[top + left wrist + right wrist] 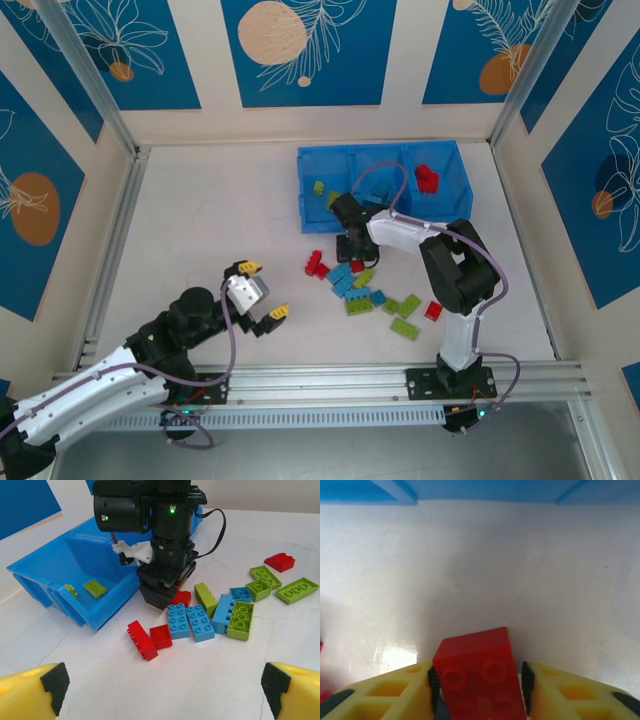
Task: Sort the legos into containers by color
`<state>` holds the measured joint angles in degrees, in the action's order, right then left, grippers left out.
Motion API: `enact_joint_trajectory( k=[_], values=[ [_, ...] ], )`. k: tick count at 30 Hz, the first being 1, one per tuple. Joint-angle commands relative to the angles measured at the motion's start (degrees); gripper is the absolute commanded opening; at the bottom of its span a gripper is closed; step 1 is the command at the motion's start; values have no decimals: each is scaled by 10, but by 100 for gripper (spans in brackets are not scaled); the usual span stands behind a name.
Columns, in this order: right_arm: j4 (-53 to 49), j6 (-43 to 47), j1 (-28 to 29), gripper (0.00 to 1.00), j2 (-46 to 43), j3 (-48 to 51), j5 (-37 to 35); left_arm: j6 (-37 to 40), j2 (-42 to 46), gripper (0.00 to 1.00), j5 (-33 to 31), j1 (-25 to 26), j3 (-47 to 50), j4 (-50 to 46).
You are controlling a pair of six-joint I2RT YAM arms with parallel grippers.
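On the counter (200, 220), just in front of the blue tray (303, 195), the right hand (478, 675) is closing on a red brick (475, 657). The left hand (263, 291) hovers wide open, apart from the loose red, blue and green bricks (365, 290). The tray's left bin (322, 168) holds 2 green bricks (319, 187). Its right bin (450, 172) holds red ones (427, 178).

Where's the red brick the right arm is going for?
The red brick sits inside the right gripper in the right wrist view, on the table just before the blue tray.
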<state>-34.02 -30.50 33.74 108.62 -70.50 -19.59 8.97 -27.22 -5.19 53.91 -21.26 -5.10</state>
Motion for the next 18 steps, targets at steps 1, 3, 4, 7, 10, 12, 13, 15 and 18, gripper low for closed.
enact_joint_trajectory(
  k=[1,3,4,7,10,12,13,15,18],
  values=[
    [-6,-15,-1,39,-32,18,-33,0,-2,100,0,3,7,19],
    [3,-18,-1,35,-68,36,-53,0,-3,100,-2,2,8,19],
    [6,-19,-1,34,-87,43,-63,1,-3,100,-3,2,9,19],
    [11,-22,5,28,-170,73,-111,1,-3,100,-8,2,11,20],
    [27,-20,11,27,-277,107,-170,-1,-2,100,-12,3,15,26],
    [62,-7,-2,27,-353,131,-199,-1,-3,100,-14,2,18,31],
    [79,2,-19,27,-380,139,-199,-1,-4,100,-15,3,19,33],
    [115,13,-87,27,-419,141,-159,0,-6,100,-19,2,20,35],
    [147,17,-212,24,-390,109,-65,2,-11,100,-25,3,19,34]
  ],
)
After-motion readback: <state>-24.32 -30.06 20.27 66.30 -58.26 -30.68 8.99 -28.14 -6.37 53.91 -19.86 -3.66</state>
